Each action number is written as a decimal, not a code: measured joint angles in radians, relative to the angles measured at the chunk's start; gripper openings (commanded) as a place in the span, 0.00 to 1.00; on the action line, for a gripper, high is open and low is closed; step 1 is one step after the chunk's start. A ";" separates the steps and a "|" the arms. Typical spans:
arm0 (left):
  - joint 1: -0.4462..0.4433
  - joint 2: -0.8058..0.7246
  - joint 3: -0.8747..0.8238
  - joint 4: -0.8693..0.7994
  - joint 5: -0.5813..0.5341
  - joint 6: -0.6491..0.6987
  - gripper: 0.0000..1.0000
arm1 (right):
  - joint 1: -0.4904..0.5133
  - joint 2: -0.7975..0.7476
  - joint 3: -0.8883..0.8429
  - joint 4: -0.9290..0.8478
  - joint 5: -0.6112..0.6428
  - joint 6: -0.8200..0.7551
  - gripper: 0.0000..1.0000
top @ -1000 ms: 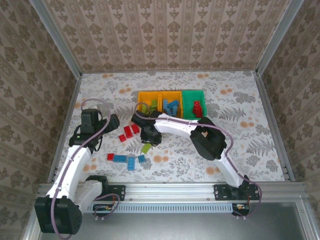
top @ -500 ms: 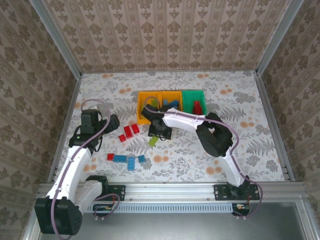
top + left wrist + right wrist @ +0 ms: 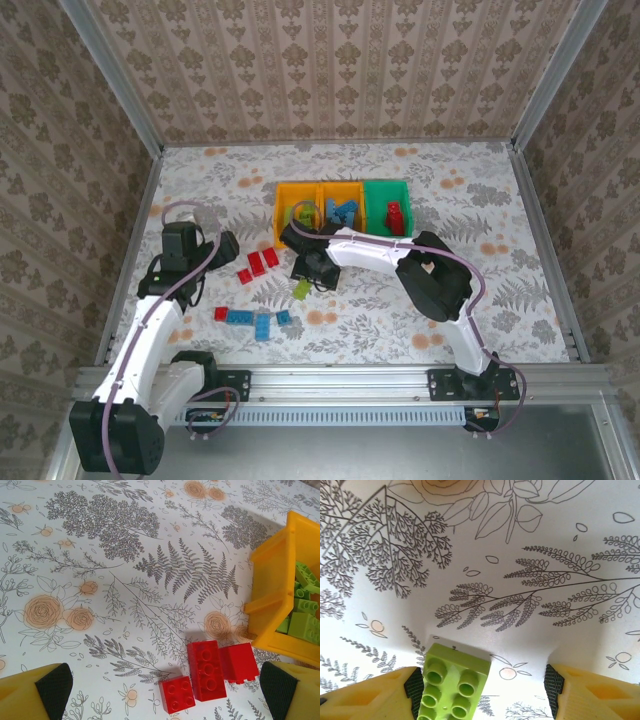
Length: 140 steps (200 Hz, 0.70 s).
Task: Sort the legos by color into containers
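Observation:
The containers stand in a row: a yellow bin with lime legos, a yellow bin with blue legos, and a green bin with a red lego. My right gripper is open low over the table, just in front of the bins. A lime lego lies against its left pad, with a wide gap to the right pad. My left gripper is open above three red legos.
Several blue legos and one red lego lie in a row near the front left. The left yellow bin's corner is close to the right of the red legos. Flowered tabletop stretches open to the right.
My right gripper went from shut on the lime lego to open, and the lego now rests on the table beside its left pad. The left arm stayed still.

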 measured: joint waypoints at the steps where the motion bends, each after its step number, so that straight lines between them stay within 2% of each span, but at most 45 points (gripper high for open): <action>1: 0.000 0.000 0.000 0.000 0.000 0.000 1.00 | 0.000 0.000 0.000 0.002 0.000 0.002 0.68; 89: 0.000 -0.001 -0.017 0.000 0.000 0.000 1.00 | 0.042 -0.005 0.000 0.020 -0.009 0.095 0.65; 111: 0.000 -0.001 -0.023 0.000 0.000 0.000 1.00 | 0.048 0.027 0.024 -0.003 -0.008 0.099 0.59; 140: 0.000 -0.001 -0.024 0.000 -0.001 0.000 1.00 | 0.047 0.059 0.072 -0.062 -0.008 0.076 0.45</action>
